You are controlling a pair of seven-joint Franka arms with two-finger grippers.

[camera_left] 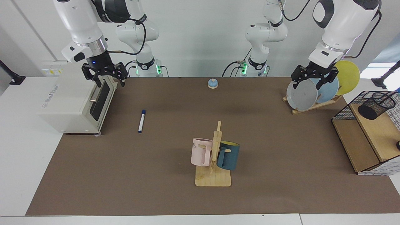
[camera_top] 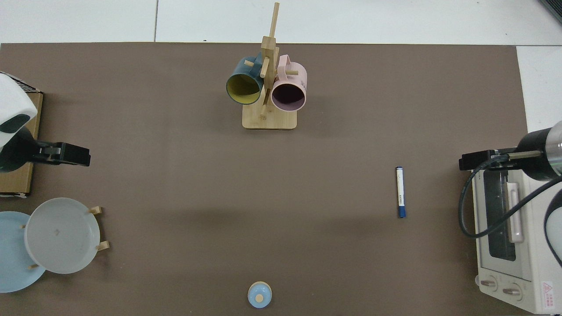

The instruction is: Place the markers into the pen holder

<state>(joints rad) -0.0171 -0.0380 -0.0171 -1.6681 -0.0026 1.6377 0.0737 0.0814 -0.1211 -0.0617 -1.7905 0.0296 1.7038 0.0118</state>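
Observation:
The marker (camera_left: 142,121) (camera_top: 400,192), white with a dark blue cap and blue tail, lies flat on the brown mat beside the toaster oven. The pen holder (camera_left: 376,105), a small black mesh cup, stands tilted on the upper wooden shelf of the wire basket; the top view does not show it. My right gripper (camera_left: 109,82) (camera_top: 472,160) hangs open and empty above the oven's front corner, to one side of and well above the marker. Far across the table, my left gripper (camera_left: 310,83) (camera_top: 72,154) hovers open and empty beside the plate rack, short of the pen holder.
A white toaster oven (camera_left: 75,103) sits at the mat's edge. A wooden mug rack (camera_left: 215,156) with a pink and a blue mug stands mid-table. Plates lean in a rack (camera_left: 315,93). A wire basket with wooden shelves (camera_left: 359,140) and a small blue bell (camera_left: 212,83) are also here.

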